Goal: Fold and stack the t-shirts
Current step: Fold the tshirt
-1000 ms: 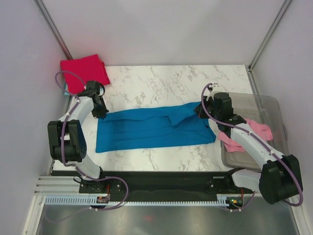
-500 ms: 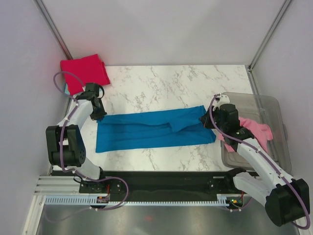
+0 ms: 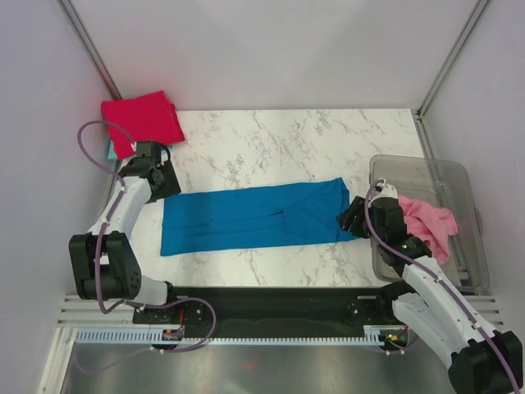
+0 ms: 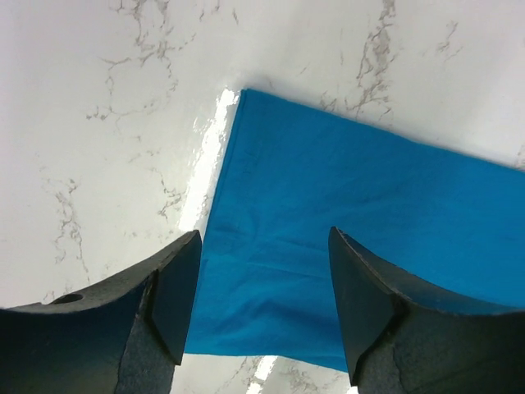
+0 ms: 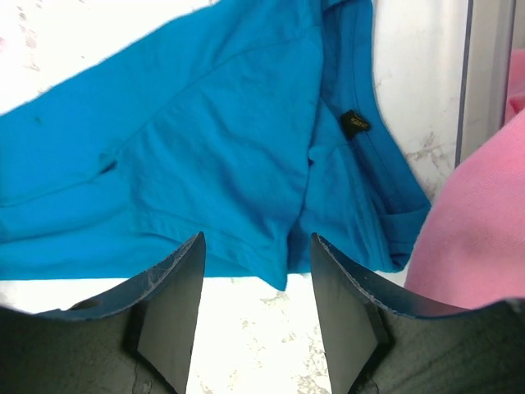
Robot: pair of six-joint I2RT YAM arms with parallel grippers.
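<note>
The bright blue t-shirt (image 3: 254, 217) lies on the marble table as a long band folded lengthwise. My left gripper (image 3: 162, 182) hovers open over its left end (image 4: 344, 213), nothing between the fingers (image 4: 176, 287). My right gripper (image 3: 351, 217) stands open at its right end by the collar (image 5: 213, 148), holding nothing. The crimson red t-shirt (image 3: 141, 119) sits folded at the back left, with a sliver of pale teal t-shirt (image 3: 109, 150) showing under it. The pink t-shirt (image 3: 426, 226) lies crumpled in the tub and hangs over its near-left wall.
A clear plastic tub (image 3: 443, 176) stands at the right edge of the table, close beside my right arm; its wall (image 5: 484, 66) shows in the right wrist view. Grey walls close in the left, back and right sides.
Both grippers have gone from shut to open and let go of the blue t-shirt's ends. The right arm has drawn back toward the near edge; the shirt now lies flat.
</note>
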